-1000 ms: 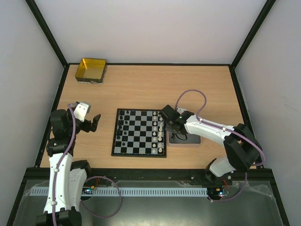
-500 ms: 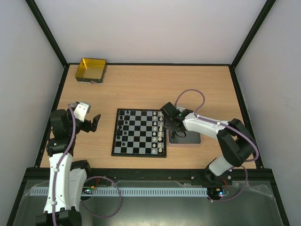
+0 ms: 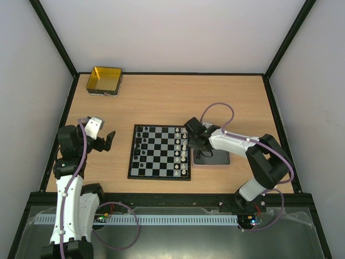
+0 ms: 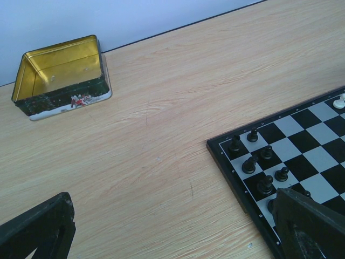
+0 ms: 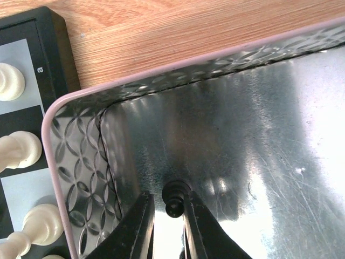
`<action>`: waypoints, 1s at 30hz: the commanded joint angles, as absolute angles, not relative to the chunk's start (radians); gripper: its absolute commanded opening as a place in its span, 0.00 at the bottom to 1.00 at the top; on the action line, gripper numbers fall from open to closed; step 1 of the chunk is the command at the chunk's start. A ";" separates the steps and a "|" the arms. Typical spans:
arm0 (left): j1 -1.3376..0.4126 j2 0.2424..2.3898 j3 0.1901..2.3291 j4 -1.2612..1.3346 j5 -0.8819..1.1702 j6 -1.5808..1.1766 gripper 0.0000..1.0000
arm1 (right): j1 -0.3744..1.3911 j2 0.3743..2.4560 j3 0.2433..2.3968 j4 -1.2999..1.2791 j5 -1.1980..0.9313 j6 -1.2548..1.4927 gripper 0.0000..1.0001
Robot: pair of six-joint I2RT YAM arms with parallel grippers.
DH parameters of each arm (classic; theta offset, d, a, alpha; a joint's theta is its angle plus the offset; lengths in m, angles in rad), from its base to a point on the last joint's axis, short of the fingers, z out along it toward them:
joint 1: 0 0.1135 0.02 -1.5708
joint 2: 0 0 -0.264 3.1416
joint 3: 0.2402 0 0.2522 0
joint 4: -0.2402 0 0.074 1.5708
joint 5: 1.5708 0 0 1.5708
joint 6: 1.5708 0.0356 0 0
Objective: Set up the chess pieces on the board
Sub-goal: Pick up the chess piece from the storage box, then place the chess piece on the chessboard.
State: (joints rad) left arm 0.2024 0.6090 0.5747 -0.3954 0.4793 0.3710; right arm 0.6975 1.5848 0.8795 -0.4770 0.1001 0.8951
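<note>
The right gripper (image 5: 168, 202) is low inside the grey tray (image 5: 81, 156), at 3 o'clock from the board (image 3: 159, 152). Its fingers stand close on both sides of one black piece (image 5: 175, 198). I cannot tell if they already press it or which kind of piece it is. In the top view the arm hides it. The left gripper (image 3: 109, 140), at 9 o'clock from the board, is wide apart and holds nothing. The board is cut off in both wrist views.

Metal, wood, gloss
Your tray (image 5: 269, 124) is shiny scratched metal, rim embossed; table (image 4: 161, 140) matt grained wood; pieces (image 5: 20, 150) smooth
</note>
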 commanded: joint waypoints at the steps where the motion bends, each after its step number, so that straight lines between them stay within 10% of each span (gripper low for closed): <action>1: 0.209 0.609 0.568 -0.401 0.495 0.379 0.99 | 0.692 1.587 0.866 -0.478 0.115 0.887 0.14; 18: 0.209 0.607 0.567 -0.400 0.499 0.379 0.99 | 0.732 1.388 0.945 -0.727 0.253 0.912 0.07; 30: 0.209 0.604 0.567 -0.397 0.491 0.374 0.99 | 1.160 1.545 1.231 -0.831 0.285 1.083 0.07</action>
State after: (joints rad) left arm 0.2024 0.6090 0.5747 -0.3954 0.4824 0.3737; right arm 1.0508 1.4616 1.1454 -0.7704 0.2504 1.0031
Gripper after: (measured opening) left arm 0.992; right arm 0.067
